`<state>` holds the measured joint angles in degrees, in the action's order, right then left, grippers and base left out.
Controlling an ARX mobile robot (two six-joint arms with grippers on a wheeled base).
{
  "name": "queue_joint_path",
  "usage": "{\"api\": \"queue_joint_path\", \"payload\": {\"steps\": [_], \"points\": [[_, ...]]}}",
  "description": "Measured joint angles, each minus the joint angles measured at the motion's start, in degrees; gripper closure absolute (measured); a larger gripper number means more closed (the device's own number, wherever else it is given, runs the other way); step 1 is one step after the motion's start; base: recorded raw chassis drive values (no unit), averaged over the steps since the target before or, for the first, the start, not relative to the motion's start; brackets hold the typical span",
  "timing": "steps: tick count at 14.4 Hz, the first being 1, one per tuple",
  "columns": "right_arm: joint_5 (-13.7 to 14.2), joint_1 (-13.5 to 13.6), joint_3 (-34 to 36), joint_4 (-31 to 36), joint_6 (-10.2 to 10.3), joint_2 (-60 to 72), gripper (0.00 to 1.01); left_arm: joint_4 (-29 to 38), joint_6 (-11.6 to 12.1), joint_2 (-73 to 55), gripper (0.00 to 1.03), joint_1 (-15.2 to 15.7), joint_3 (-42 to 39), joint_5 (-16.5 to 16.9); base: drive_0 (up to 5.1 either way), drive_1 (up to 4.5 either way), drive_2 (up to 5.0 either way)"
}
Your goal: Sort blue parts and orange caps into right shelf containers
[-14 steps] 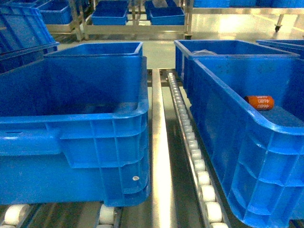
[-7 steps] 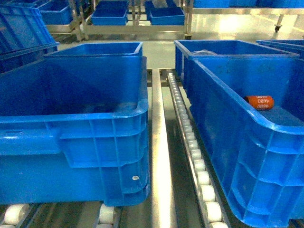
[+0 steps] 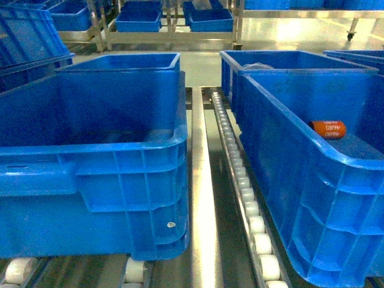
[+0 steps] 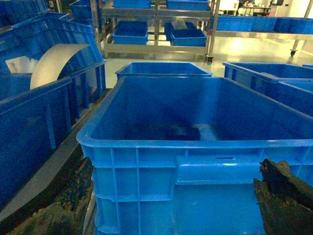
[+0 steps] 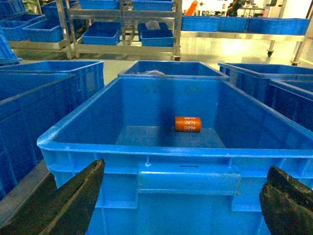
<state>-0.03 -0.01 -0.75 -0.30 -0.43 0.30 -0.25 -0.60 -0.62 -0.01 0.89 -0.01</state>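
Right wrist view shows one orange cap (image 5: 188,124) lying on its side on the floor of the right shelf container (image 5: 142,151), near the far wall, long axis running left to right. Right gripper (image 5: 181,205) stands wide and empty before the near rim. Left gripper (image 4: 161,215) fingers (image 4: 281,191) are spread, holding nothing, before another blue bin (image 4: 146,161) holding one dark-looking piece (image 4: 185,132).
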Motion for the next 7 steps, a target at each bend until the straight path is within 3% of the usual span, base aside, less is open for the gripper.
{"api": "queue_joint_path", "payload": {"steps": [7], "points": [[0.0,0.0,0.0,0.0,0.0,0.0,0.03,0.0,0.02,0.0,0.05,0.0,0.0,-0.02,0.0,0.0,0.0]]}}
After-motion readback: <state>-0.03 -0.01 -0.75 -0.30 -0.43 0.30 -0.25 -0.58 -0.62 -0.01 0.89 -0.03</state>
